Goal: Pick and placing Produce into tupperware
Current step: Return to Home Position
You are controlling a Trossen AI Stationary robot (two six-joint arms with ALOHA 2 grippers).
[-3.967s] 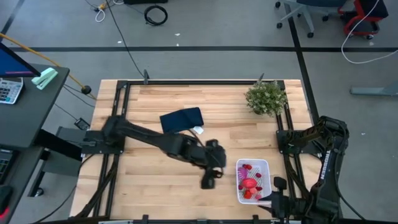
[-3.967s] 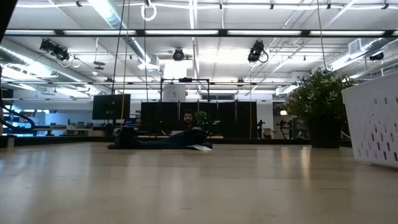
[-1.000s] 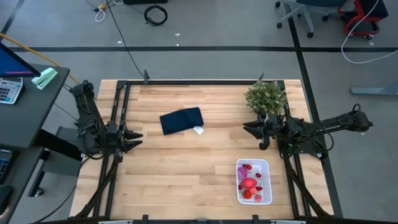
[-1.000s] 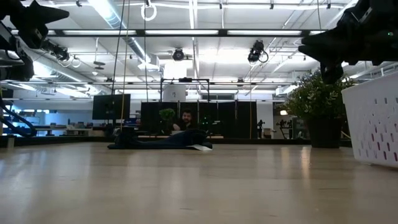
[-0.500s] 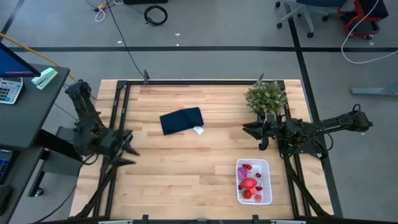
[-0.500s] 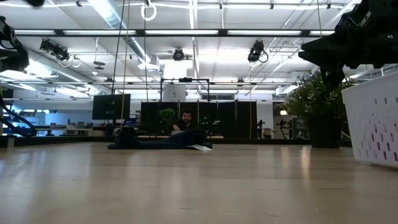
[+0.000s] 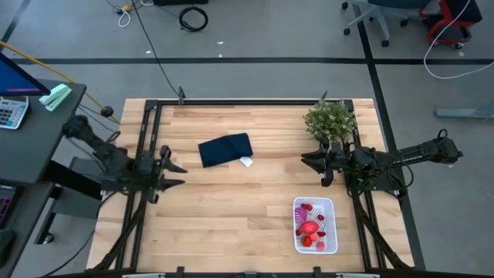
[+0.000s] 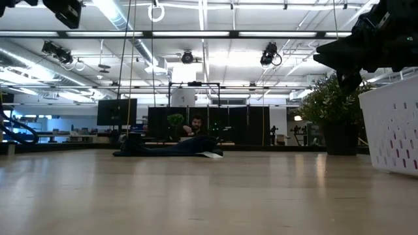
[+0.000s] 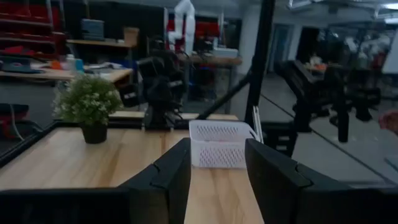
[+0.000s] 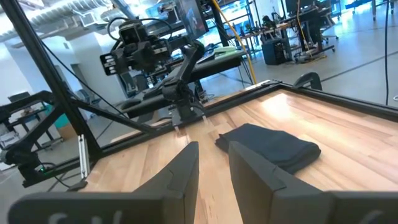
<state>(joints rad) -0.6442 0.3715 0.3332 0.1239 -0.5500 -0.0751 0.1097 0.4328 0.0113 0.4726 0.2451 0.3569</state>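
High view, one tupperware (image 7: 329, 207), one cloth (image 7: 225, 150), one plant (image 7: 330, 120)

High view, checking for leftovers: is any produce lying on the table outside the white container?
No, every piece of produce in sight lies inside the tupperware.

I'm looking down on a grey floor (image 7: 255, 73) running around the wooden desk (image 7: 231, 224), with black tape lines crossing it, a coiled cable (image 7: 193, 17) lying on it and an office chair (image 7: 384, 11) standing beyond. Long ceiling lights (image 8: 294, 34) are glowing overhead, and a person (image 8: 196, 123) is sitting far back.
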